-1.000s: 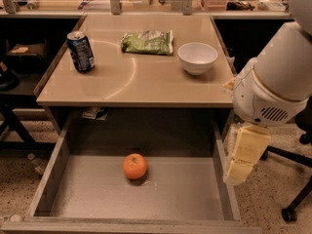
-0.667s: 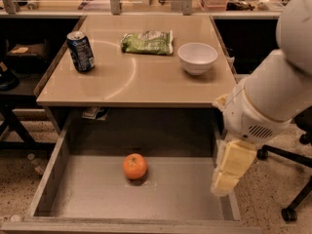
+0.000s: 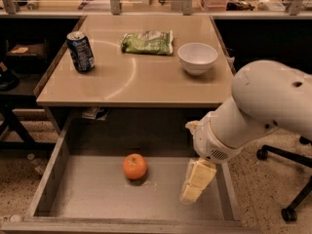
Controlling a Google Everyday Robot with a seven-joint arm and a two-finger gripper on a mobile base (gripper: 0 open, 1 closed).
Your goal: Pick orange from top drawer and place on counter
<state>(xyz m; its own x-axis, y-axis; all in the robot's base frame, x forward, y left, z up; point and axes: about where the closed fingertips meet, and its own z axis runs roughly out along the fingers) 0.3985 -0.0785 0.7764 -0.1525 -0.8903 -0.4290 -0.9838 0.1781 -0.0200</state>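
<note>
Currently: 1x small round bright-orange fruit [image 3: 134, 166], on flat bottom of wide shallow grey metal top drawer [image 3: 54, 175], drawer open, fruit approx. centre. Cream-coloured gripper [image 3: 191, 194] on white arm, pointing down over drawer's R part, apart from fruit, holding nothing visible; open/closed: cannot tell. Glossy tan-beige tabletop [image 3: 146, 84] above carries blue drink can [image 3: 80, 51] (L), green crinkled bag [image 3: 147, 42] (rear centre), white round bowl [image 3: 197, 58] (R).

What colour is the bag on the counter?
The bag is green, camera view; the gripper hangs over the top drawer.
</note>
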